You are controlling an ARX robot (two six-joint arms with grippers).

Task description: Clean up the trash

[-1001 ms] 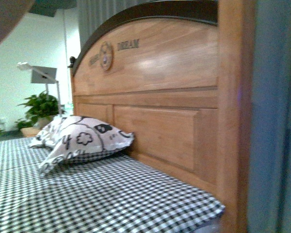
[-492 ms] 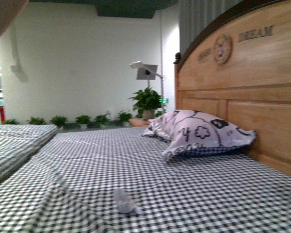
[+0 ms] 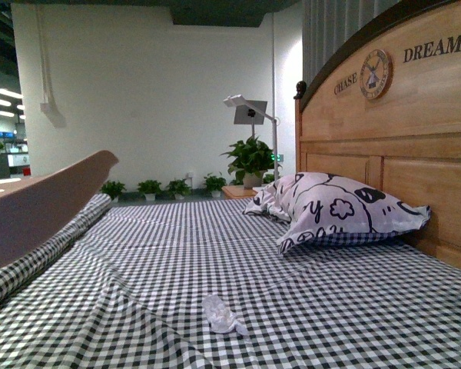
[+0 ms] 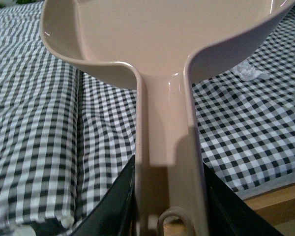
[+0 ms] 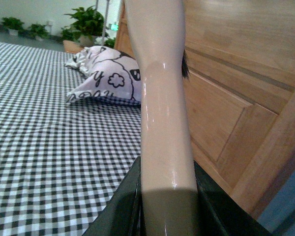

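While I am watching the front feed, the trash is lying on the table, which is a bed dressed in a black-and-white checked sheet. The wad is sitting low in the middle of that view, whitish and crumpled, well apart from the patterned pillow that is resting near the wooden headboard on the right. I am seeing the beige dustpan reaching in from the left side of the front feed.

Through the left wrist camera, the left end effector is clamping the dustpan's handle, with its dark jaws pressing on both sides. The pan's open mouth is pointing away from the wrist, and the trash is showing on the sheet near one corner of its rim.

Through the right wrist camera, the right end effector is gripping a beige handle between narrow-set jaws. A dark tuft is showing beside that handle higher up, and I cannot tell what it belongs to. Potted plants are standing by the far wall.
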